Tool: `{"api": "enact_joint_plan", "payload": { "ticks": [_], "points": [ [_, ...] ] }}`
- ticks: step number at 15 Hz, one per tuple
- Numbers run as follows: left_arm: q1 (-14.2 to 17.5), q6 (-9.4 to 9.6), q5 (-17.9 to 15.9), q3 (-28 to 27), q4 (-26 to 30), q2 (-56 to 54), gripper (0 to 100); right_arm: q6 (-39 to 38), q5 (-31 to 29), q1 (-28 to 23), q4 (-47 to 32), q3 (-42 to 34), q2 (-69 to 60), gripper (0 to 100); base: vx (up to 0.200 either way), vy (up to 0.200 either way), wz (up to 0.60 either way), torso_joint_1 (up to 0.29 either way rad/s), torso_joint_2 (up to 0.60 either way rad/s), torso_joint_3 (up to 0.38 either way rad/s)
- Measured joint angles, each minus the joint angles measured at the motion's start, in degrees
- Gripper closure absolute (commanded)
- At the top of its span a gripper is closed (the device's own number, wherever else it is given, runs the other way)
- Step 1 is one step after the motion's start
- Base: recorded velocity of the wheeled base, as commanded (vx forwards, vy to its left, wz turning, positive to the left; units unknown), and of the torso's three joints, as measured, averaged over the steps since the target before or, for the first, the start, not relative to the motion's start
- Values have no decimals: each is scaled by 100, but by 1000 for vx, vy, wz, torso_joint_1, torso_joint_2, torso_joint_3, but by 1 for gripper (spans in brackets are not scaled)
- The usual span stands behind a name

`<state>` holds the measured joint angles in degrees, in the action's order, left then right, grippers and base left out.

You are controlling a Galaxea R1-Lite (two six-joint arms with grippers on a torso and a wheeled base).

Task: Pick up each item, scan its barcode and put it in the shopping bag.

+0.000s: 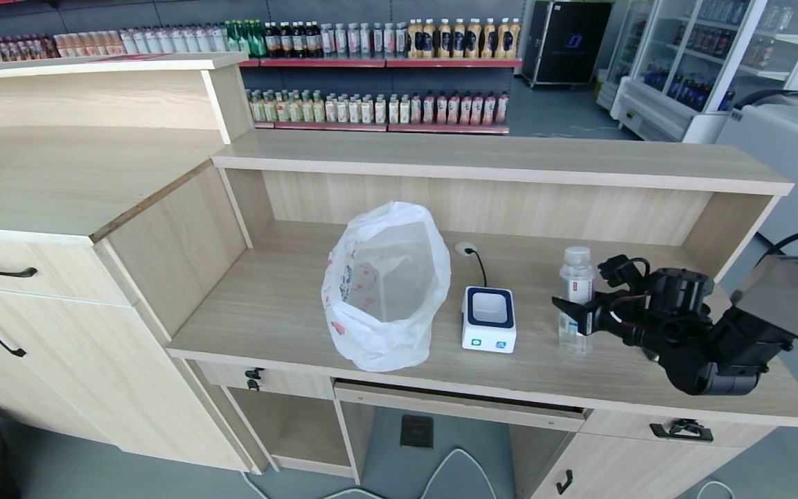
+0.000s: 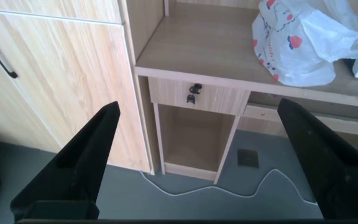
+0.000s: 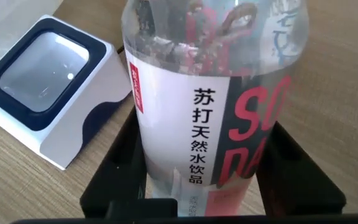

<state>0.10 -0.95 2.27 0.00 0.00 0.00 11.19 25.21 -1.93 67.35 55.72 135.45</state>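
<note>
A clear water bottle [image 1: 576, 277] with a white and red label stands upright on the counter [image 1: 288, 305], to the right of the scanner. My right gripper [image 1: 574, 313] comes in from the right and is shut on the bottle's [image 3: 210, 112] lower half, one black finger [image 3: 114, 171] on each side. The white scanner [image 1: 489, 319] with its dark blue window sits mid-counter, and in the right wrist view the scanner [image 3: 39, 93] is close beside the bottle. The white plastic shopping bag [image 1: 385, 284] stands open left of the scanner. My left gripper [image 2: 199, 109] hangs open, low in front of the counter.
A raised back ledge [image 1: 496, 163] and side walls box in the counter. A cable runs from the scanner to a hole [image 1: 466, 248] at the back. Drawers with black handles [image 2: 193, 94] lie under the counter edge. A taller cabinet [image 1: 59, 180] stands at the left.
</note>
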Motion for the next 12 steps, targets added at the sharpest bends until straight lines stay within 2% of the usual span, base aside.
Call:
{"api": "enact_joint_plan", "payload": {
  "ticks": [3,7,9,12],
  "points": [
    [-5,0,-4,0,0,0,0,-339,24,0,-43,-101,-223,100,0,0,0,0,0,0],
    [-5,0,-4,0,0,0,0,-1442,791,2,-71,-438,-984,100,0,0,0,0,0,0],
    [-2,0,-2,0,0,0,0,-2344,1484,0,-121,-547,-1690,100,0,0,0,0,0,0],
    [0,0,-4,0,0,0,0,-4272,2767,17,-33,-581,-3071,100,0,0,0,0,0,0]
  ]
}}
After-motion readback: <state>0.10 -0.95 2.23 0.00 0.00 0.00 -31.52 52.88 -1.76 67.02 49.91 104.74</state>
